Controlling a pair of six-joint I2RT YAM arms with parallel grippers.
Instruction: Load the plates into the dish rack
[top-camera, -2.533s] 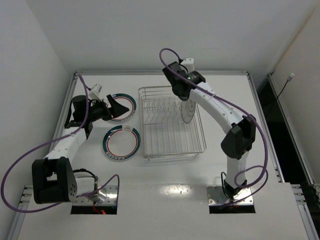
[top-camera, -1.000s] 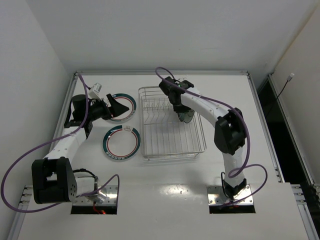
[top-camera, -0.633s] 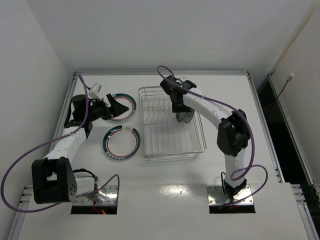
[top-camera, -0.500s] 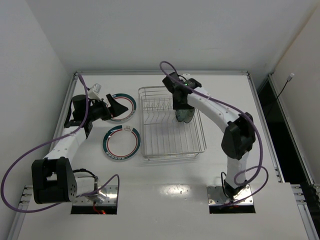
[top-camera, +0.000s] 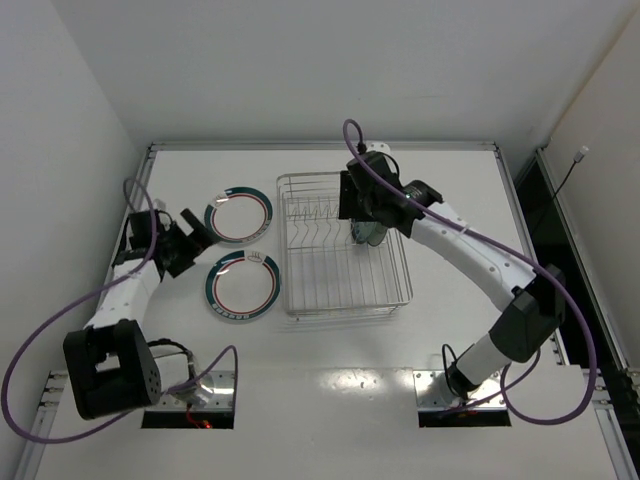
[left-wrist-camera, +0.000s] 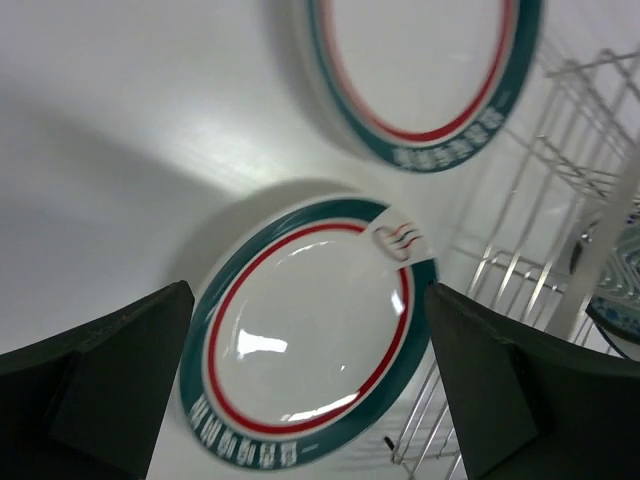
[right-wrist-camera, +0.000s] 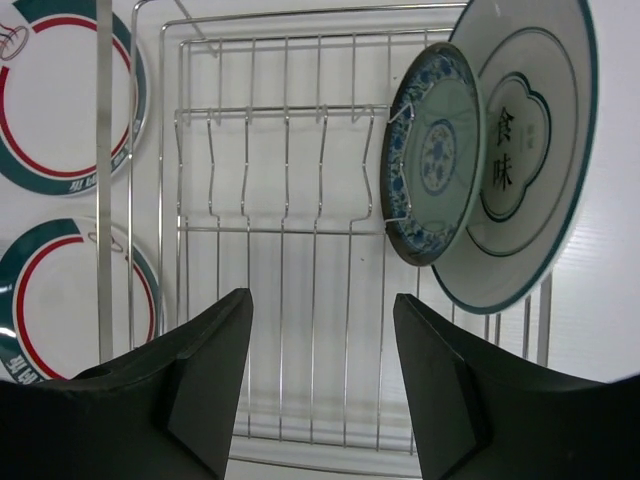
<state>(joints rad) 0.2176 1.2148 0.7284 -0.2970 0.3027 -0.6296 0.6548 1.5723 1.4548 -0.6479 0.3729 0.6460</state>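
Observation:
Two white plates with teal rims and red rings lie flat on the table left of the dish rack (top-camera: 340, 262): the far plate (top-camera: 238, 213) and the near plate (top-camera: 242, 285). My left gripper (top-camera: 194, 232) hangs open just left of them; in the left wrist view the near plate (left-wrist-camera: 310, 320) shows between its fingers (left-wrist-camera: 110, 380), untouched. A small patterned plate (right-wrist-camera: 435, 170) and a larger grey-ringed plate (right-wrist-camera: 520, 150) stand on edge in the rack's (right-wrist-camera: 280, 200) far right part. My right gripper (top-camera: 350, 206) hovers open above the rack, holding nothing.
Upright prongs (right-wrist-camera: 265, 190) in the rack's left and middle stand free of plates. The rack's wire side (left-wrist-camera: 540, 200) is close to the near plate's right edge. A raised rim (top-camera: 320, 146) runs along the table's far edge, with walls close on both sides.
My right gripper has opened, let go of the small patterned plate in the rack and moved sideways. My left arm has pulled back left, off the far plate.

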